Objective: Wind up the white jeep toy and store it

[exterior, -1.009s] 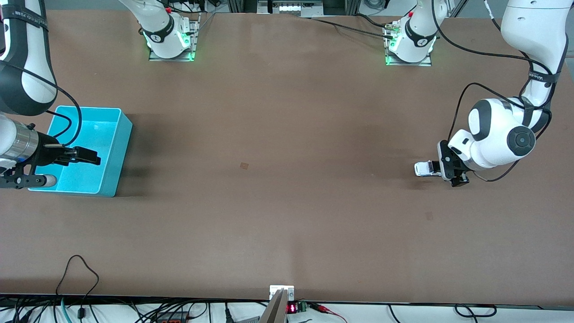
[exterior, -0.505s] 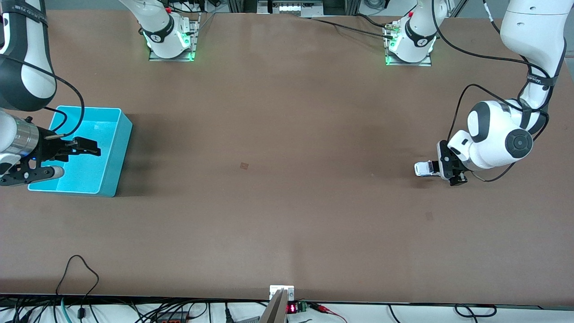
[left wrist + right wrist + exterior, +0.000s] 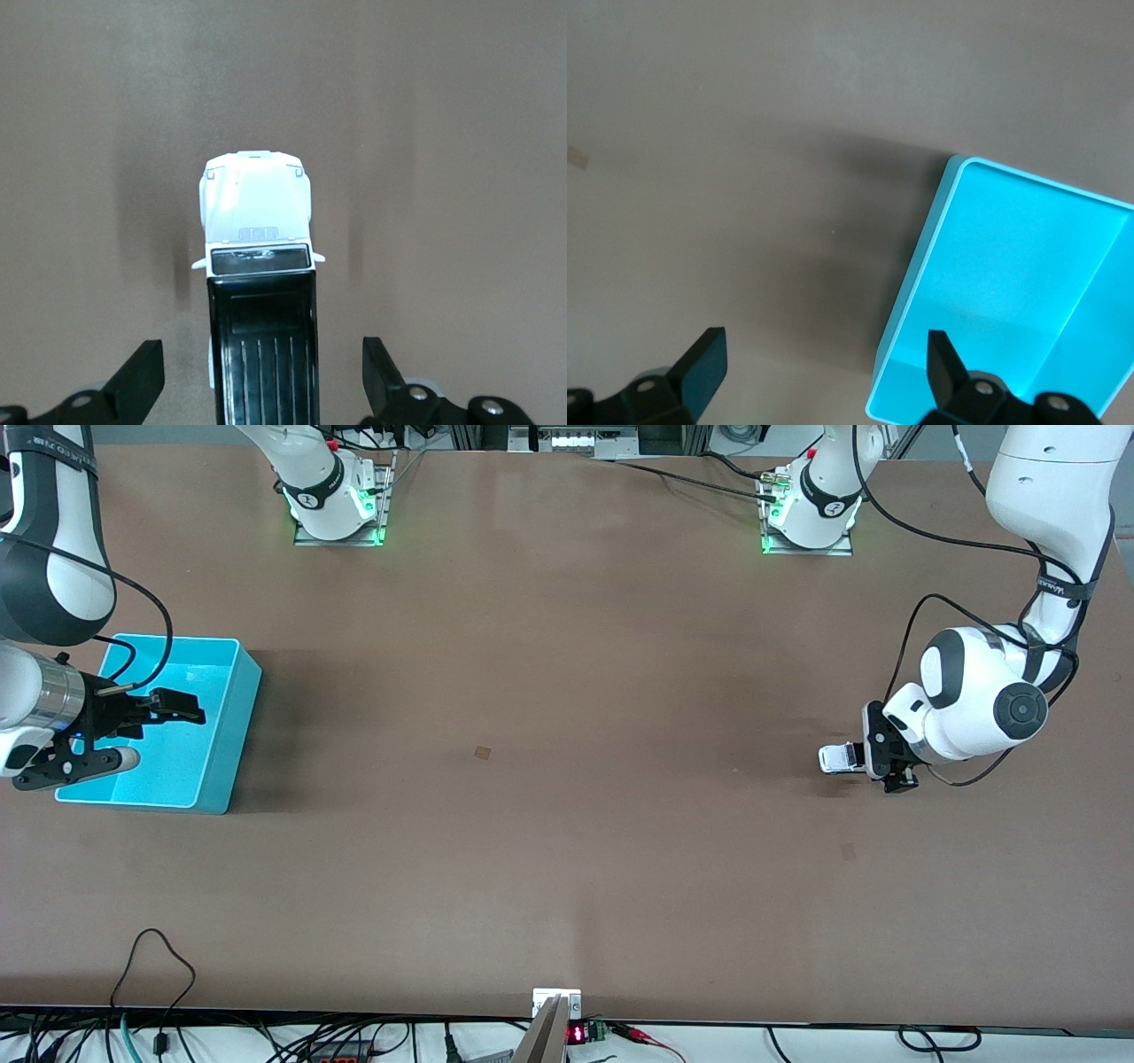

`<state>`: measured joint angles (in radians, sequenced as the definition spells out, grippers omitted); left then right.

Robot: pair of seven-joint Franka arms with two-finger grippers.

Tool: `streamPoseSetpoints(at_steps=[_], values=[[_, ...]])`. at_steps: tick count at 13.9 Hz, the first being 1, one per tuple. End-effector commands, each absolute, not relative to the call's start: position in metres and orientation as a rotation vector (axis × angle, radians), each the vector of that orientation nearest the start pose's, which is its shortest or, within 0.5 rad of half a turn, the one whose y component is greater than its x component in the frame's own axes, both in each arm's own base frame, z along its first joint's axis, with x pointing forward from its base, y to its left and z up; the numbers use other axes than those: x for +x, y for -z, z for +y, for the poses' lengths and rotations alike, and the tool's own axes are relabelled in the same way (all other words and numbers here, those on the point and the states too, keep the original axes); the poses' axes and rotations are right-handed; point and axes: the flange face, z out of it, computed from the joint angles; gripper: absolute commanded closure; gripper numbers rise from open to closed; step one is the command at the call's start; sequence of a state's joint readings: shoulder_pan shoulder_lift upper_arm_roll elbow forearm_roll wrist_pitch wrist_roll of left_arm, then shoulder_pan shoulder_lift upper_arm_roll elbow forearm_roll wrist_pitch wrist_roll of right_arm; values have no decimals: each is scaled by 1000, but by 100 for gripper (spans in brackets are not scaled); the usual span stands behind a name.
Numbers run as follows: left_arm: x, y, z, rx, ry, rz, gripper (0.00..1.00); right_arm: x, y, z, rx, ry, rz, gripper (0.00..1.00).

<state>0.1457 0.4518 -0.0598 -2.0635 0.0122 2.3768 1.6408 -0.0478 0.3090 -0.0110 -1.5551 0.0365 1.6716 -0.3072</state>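
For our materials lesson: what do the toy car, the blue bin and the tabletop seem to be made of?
Toy car: probably plastic, with a glossy white body and a black ribbed roof that catches light.
Blue bin: likely moulded plastic, with thin even walls, rounded corners and a smooth, slightly shiny turquoise surface.
Tabletop: matte brown, no grain or glare; perhaps laminate or a mat, hard to say which.

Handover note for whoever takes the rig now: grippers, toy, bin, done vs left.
Left gripper: open, fingers either side of the white jeep toy, not gripping.
Right gripper: open, empty, waiting over the turquoise bin.
Jeep: on the table at the left arm's end, hood pointing away from the gripper. Bin: at the right arm's end, nothing visible in it.
Done: left gripper lined up on the jeep.
Left: grasp, wind, store in the bin.
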Motion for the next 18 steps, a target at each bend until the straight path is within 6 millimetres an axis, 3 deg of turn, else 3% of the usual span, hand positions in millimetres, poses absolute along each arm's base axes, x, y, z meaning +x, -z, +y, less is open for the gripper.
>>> streamPoseSetpoints(at_steps=[1, 3, 11, 15, 18], values=[[574, -202, 51, -2273, -78, 2346, 9, 625, -454, -25, -3009, -354, -415, 0], [574, -202, 51, -2274, -77, 2345, 20, 619, -448, -21, -2999, -403, -421, 0], [566, -206, 44, -2268, -68, 2355, 21, 557, -430, 0, -3029, -369, -394, 0], [566, -206, 45, -2267, -67, 2354, 39, 534, -425, 11, -3035, -350, -396, 0], [567, -207, 44, -2265, -61, 2351, 47, 528, -431, 19, -3061, -307, -405, 0]])
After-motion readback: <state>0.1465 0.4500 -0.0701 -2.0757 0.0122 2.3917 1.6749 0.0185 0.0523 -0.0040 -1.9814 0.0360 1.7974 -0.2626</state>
